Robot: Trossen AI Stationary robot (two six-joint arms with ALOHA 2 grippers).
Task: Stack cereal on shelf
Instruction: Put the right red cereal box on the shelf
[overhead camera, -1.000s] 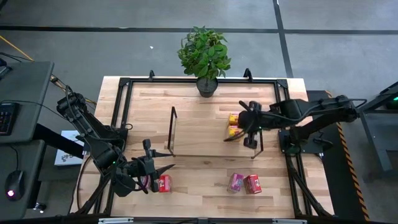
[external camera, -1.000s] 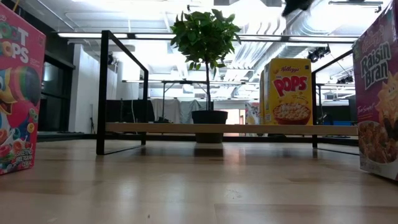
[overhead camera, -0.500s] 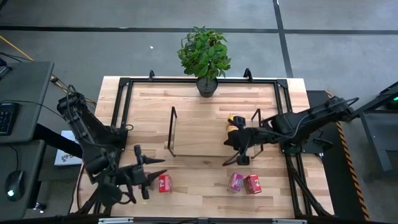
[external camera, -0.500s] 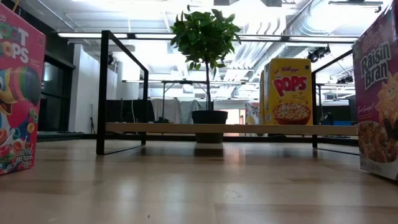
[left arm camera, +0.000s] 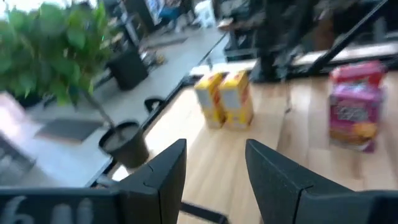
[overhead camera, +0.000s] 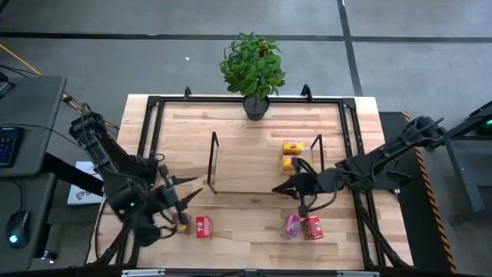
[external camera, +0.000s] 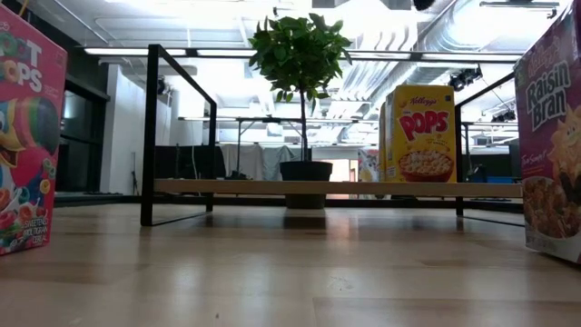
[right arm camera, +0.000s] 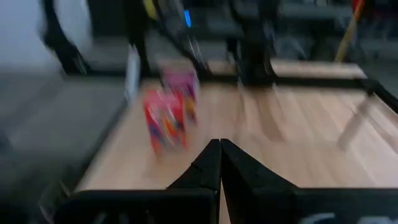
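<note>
High view: two yellow boxes stand on the shelf. Right gripper empty, just beyond the pink and red boxes. Left gripper empty, with the red box just short of its jaws.

Low view: no gripper visible.

Left wrist view: jaws part open.

Right wrist view: jaws closed together, nothing held.

Judgement: between placements; next move calls for opening and descending on a table box.

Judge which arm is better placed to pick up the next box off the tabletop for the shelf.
Likely the right: the right gripper, jaws shut, hangs near the pink box and red box, close to the shelf. The left gripper is open.
</note>
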